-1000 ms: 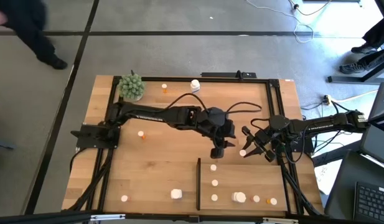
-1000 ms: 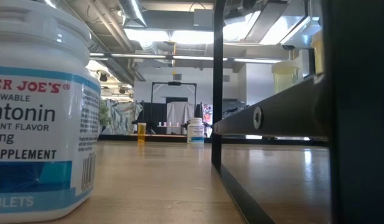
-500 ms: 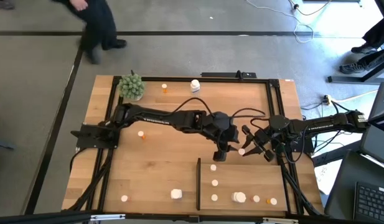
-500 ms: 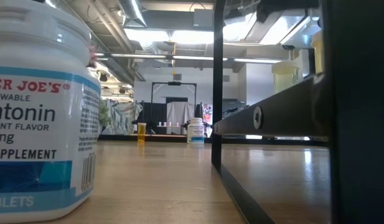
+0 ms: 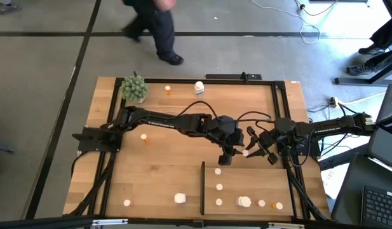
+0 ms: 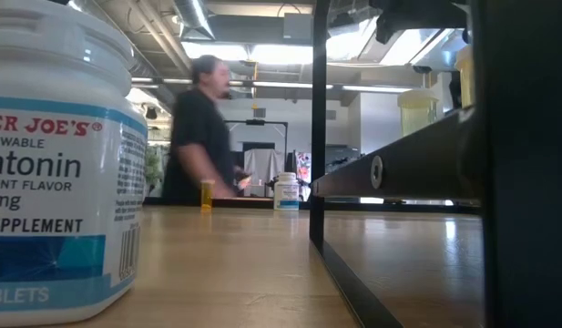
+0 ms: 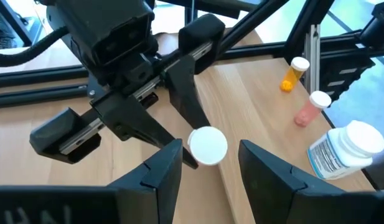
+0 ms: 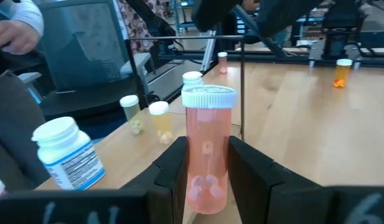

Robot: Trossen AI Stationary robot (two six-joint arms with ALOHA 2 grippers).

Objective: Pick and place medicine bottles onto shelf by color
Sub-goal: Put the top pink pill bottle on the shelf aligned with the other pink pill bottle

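While the right gripper (image 8: pixel 204 168) pinches a clear orange bottle (image 8: pixel 207 149) with a white cap, small pale pills show through its lower wall. This bottle stands upright above the tabletop, just beyond the shelf's (image 5: pixel 202 187) black strip end, near the left gripper (image 5: pixel 226 156), whose fingers are spread around nothing. The left wrist view shows that gap, with the white cap (image 7: pixel 208 145) beyond it. From above, more bottles stand on the shelf (image 5: pixel 218 186).
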